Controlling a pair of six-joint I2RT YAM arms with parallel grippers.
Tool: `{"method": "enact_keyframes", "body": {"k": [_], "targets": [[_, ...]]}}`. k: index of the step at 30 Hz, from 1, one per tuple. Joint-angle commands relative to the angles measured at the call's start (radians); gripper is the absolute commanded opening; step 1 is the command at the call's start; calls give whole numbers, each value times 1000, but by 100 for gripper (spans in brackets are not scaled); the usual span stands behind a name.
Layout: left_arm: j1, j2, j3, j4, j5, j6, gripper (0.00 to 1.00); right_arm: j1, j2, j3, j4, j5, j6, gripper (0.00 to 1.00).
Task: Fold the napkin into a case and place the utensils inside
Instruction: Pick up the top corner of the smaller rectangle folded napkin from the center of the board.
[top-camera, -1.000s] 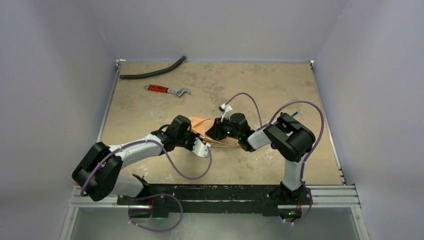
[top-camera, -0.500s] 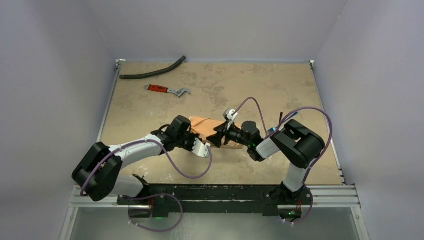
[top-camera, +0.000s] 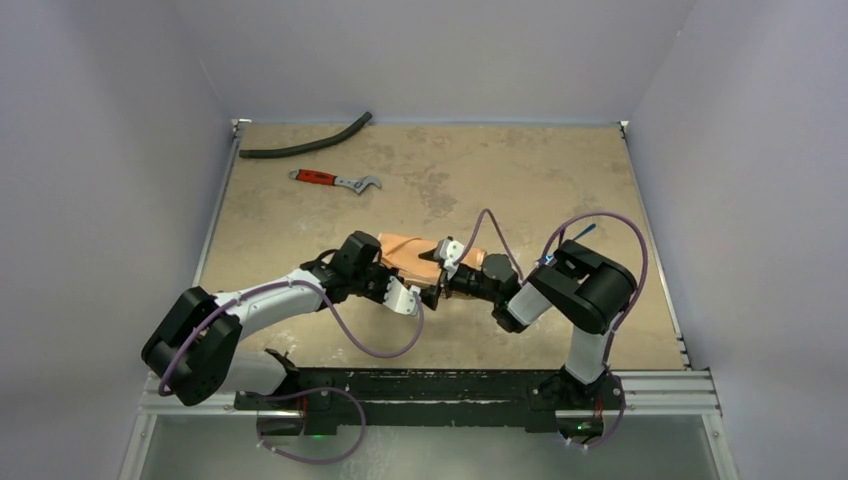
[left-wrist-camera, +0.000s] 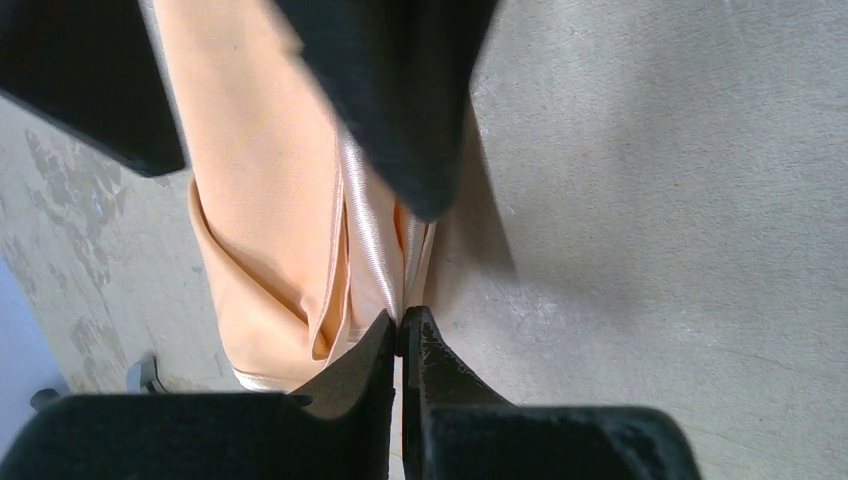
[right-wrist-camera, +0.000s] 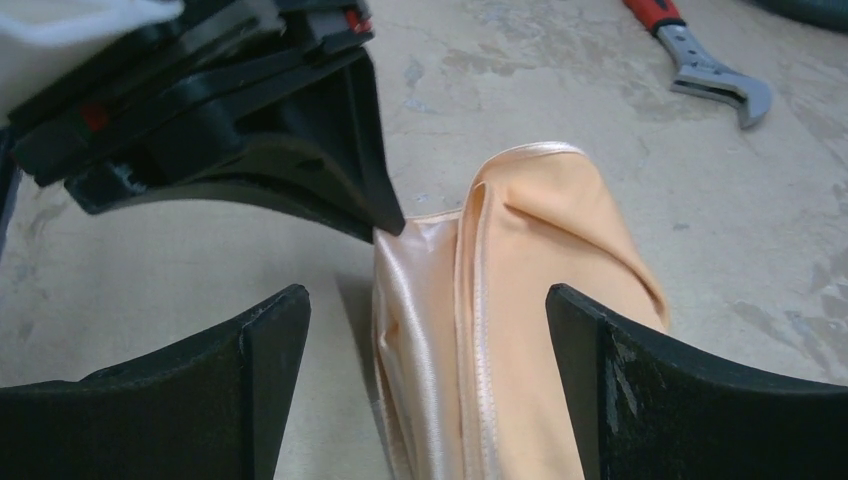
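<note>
The napkin (top-camera: 405, 250) is found well nearward of the wrench (top-camera: 335, 180), its edge met by the closed left gripper (left-wrist-camera: 402, 325), its width straddled by the spread right gripper (right-wrist-camera: 425, 300). Both layers should be caught squarely.

The bench (top-camera: 560, 180) is lit brightly and evenly from above, and only soft shadows are cast. A satin sheen is caught on the napkin (left-wrist-camera: 270, 200) just ahead of the left claw (left-wrist-camera: 402, 335); edges of the right claw (right-wrist-camera: 425, 300) are rendered slightly soft.
</note>
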Motion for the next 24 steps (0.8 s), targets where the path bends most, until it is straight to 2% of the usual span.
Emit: {"method": "enact_keyframes", "body": {"k": [1, 6, 9, 15, 24], "targets": [[7, -28, 13, -7, 35, -21, 0, 45, 66, 1, 127, 41, -116, 91], [9, -25, 16, -9, 34, -21, 0, 93, 144, 12, 193, 97, -168, 91], [11, -26, 16, -11, 37, -22, 0, 127, 167, 24, 214, 187, -222, 89], [12, -30, 20, -7, 37, -25, 0, 198, 247, 25, 370, 389, -329, 85], [16, -41, 14, 11, 41, -32, 0, 307, 407, 49, 642, 558, -403, 82]]}}
